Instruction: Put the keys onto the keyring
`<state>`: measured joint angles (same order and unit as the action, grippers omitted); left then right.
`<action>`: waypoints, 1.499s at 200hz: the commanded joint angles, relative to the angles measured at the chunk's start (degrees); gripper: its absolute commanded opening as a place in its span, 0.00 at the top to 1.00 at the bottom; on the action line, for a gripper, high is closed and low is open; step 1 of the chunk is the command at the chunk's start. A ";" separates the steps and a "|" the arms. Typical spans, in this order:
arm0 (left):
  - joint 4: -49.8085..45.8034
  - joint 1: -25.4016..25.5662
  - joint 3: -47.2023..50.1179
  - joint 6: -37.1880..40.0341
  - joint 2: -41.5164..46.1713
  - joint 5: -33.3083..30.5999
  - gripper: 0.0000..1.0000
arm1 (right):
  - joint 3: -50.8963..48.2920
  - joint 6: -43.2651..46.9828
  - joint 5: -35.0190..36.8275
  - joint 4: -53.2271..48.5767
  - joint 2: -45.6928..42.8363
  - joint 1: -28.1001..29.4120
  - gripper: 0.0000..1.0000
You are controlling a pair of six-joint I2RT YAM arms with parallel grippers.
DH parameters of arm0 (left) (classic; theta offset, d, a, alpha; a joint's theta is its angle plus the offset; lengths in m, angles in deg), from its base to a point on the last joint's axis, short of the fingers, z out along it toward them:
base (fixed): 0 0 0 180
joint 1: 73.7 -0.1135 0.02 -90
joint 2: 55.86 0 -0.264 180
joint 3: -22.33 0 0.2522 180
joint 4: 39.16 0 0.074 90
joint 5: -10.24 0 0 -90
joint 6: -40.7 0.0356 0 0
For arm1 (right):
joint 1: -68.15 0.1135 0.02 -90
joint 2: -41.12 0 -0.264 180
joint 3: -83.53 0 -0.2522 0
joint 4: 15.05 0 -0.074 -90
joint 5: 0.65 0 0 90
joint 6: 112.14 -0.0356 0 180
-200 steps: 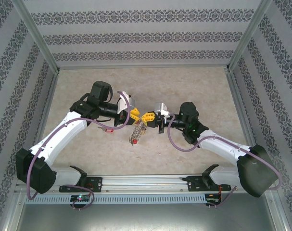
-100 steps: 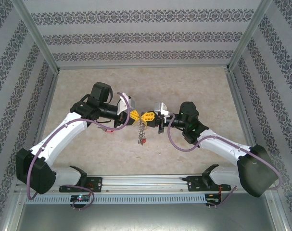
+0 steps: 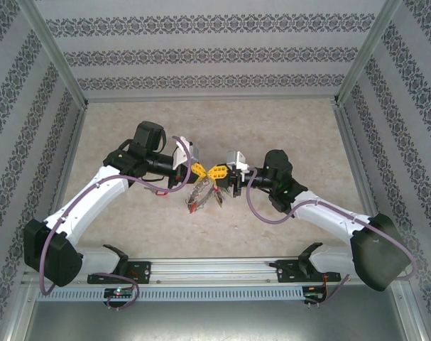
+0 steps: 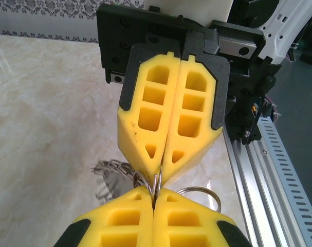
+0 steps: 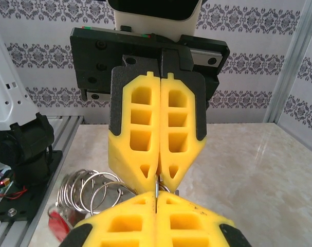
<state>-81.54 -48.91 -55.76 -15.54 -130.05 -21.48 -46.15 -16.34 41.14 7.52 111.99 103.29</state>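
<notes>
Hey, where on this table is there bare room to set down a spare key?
The widest bare stretch of table runs along the back wall. Another lies between the right arm and the right wall. It is crowded at the centre, where the left gripper and right gripper pinch the keyring.

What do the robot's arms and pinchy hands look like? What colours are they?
The left arm and right arm are white with black joints, each trailing a purple cable. The left gripper and right gripper have chunky yellow fingers with square holes, on black mounts.
</notes>
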 commanded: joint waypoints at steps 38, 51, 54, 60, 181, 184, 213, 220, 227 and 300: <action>-1.18 1.32 0.53 0.55 1.78 -7.93 1.00 | 2.23 10.28 2.13 -13.00 -4.35 -0.40 0.86; -1.71 1.59 0.31 0.64 1.60 -8.93 1.00 | 2.63 12.09 2.47 -16.32 -5.08 -0.90 0.81; -1.86 1.66 0.26 0.61 1.53 -9.13 1.00 | 2.83 12.86 2.50 -17.66 -5.19 -0.94 0.81; -2.04 1.82 0.19 0.59 1.36 -9.64 1.00 | 3.61 14.71 2.69 -21.12 -5.55 -1.00 0.80; -5.03 4.62 -2.18 2.36 -2.08 -9.52 1.00 | 18.39 24.85 2.78 -48.42 2.79 -1.03 0.70; -5.12 4.58 -2.24 2.44 -2.11 -9.47 1.00 | 18.56 24.70 2.67 -48.58 3.00 -1.04 0.71; -4.95 4.58 -2.31 2.20 -2.49 -9.11 1.00 | 19.90 23.99 0.49 -49.23 4.49 -0.96 0.73; -4.94 4.57 -2.31 2.19 -2.46 -9.07 1.00 | 20.12 23.90 -0.06 -49.39 4.86 -0.95 0.75; -4.87 4.57 -2.38 2.06 -2.59 -8.90 1.00 | 20.31 23.85 -0.35 -49.52 5.21 -0.86 0.78; -2.50 4.57 -2.03 -0.46 -2.62 -8.52 1.00 | 19.77 19.84 0.13 -46.68 7.79 0.28 1.00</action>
<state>-86.50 -45.15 -56.18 -15.04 -133.03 -33.54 -26.92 6.04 42.32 -40.74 118.76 102.54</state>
